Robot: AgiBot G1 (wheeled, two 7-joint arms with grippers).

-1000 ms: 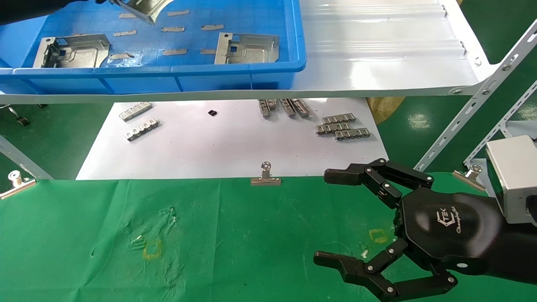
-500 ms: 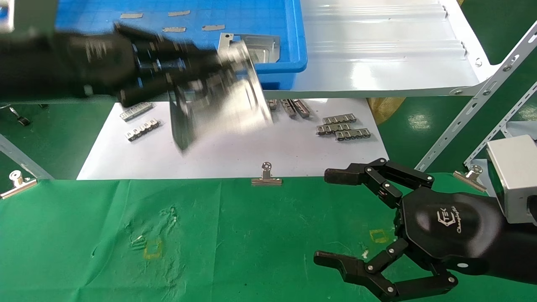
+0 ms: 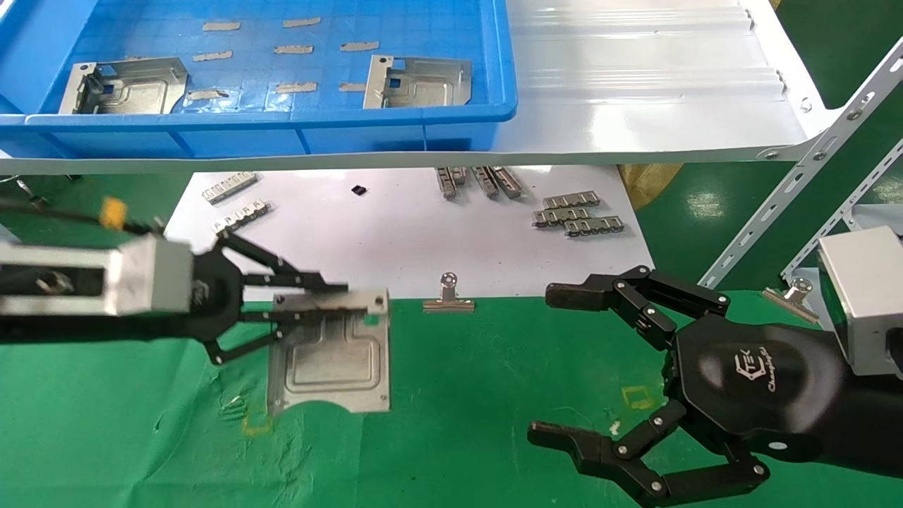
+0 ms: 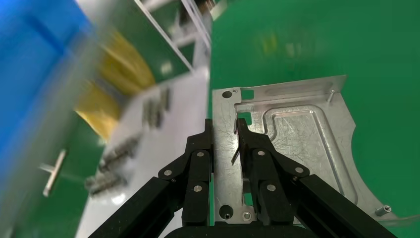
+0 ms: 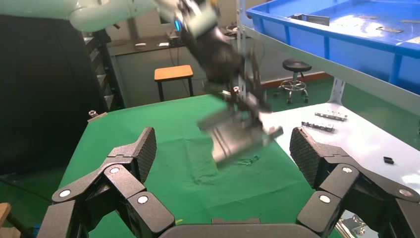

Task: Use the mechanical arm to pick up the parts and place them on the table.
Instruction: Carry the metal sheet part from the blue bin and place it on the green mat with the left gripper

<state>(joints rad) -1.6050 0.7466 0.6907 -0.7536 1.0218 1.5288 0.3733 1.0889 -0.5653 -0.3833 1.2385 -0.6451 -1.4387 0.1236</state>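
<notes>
My left gripper (image 3: 353, 302) is shut on the top edge of a shiny silver plate (image 3: 328, 356), which hangs well above the green table (image 3: 458, 395) at the front left, near a yellow square mark. In the left wrist view the black fingers (image 4: 200, 148) clamp the plate's edge strip, and the plate (image 4: 302, 134) spreads out beyond them. Two more plates (image 3: 127, 86) (image 3: 417, 81) lie in the blue bin (image 3: 282, 123). My right gripper (image 3: 547, 363) is open and empty over the table at the right. Its wrist view shows the held plate (image 5: 235, 136) ahead of its spread fingers (image 5: 141, 148).
The blue bin stands on a glossy white shelf (image 3: 635, 106) at the back. Below it a white sheet (image 3: 388, 240) carries comb-like strips (image 3: 575, 212). Binder clips (image 3: 447, 296) (image 3: 28, 308) (image 3: 790, 293) pin the cloth's far edge. Slotted metal struts (image 3: 797, 183) rise at the right.
My left gripper has carried the plate from above the blue bin, forward and down over the white sheet, to well above the green cloth at the front left. The right arm has not moved.
</notes>
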